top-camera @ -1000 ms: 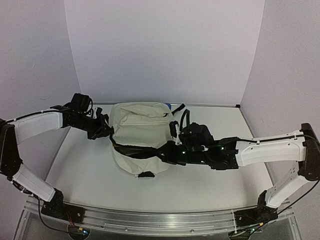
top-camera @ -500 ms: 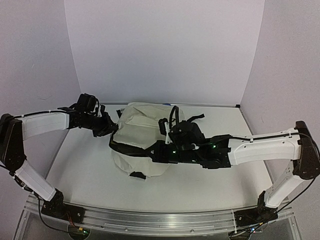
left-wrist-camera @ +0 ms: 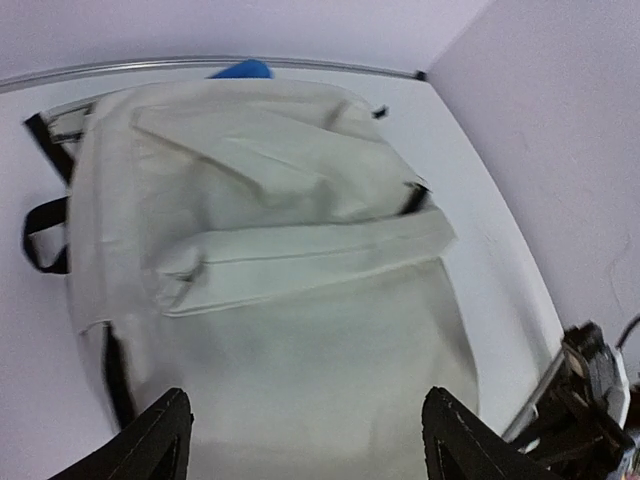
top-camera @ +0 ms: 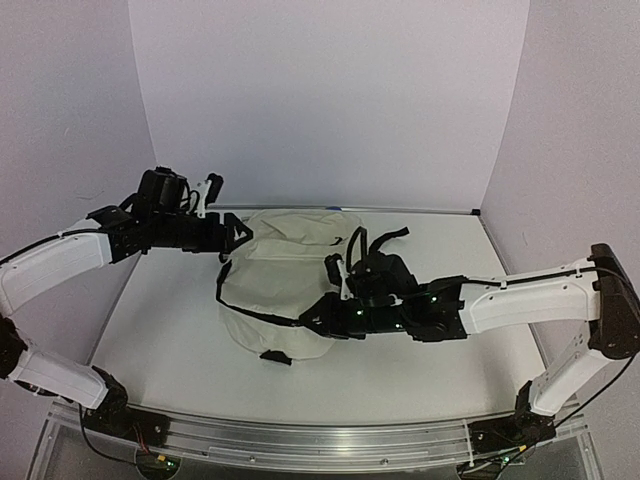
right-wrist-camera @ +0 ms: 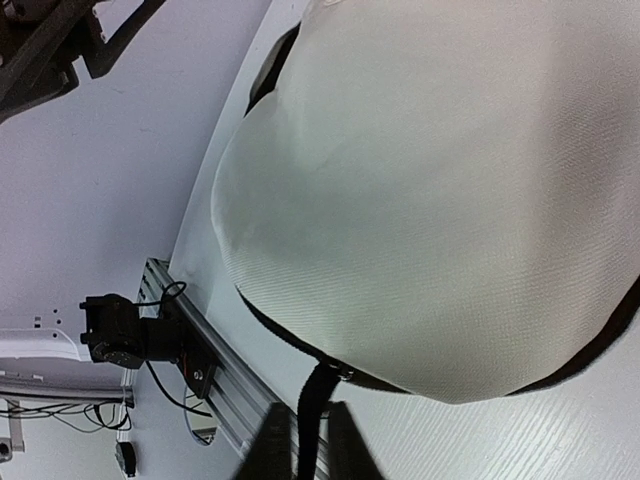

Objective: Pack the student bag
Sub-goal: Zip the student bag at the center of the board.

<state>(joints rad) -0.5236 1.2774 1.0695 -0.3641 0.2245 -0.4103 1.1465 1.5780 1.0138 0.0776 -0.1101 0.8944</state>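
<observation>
Cream cloth slumped in a soft mound, the student bag (top-camera: 280,285) lies in the middle of the table (top-camera: 160,330). No open mouth shows in any view. At the bag's near right edge the right gripper (right-wrist-camera: 305,445) is pinched narrow on a thin black strap (right-wrist-camera: 312,400) that trails off the bag's rim. By the bag's far left corner the left gripper (left-wrist-camera: 308,440) hovers spread wide and holds nothing, with the bag's fabric lying beyond its fingers. A blue thing (left-wrist-camera: 240,68) peeks out just behind the bag's far edge; what it is cannot be told.

The main risk, as I judge it, is that the bag is held by that one strap alone. A pull there would likely drag or swing the whole limp bag rather than open it, and so thin a strap could slip from the pinch. With the left fingers free, nothing steadies the bag, so it may slide toward the near side of the table or fold over its own zip. A careless descent by the left gripper may catch loose cloth instead of a zip pull.
</observation>
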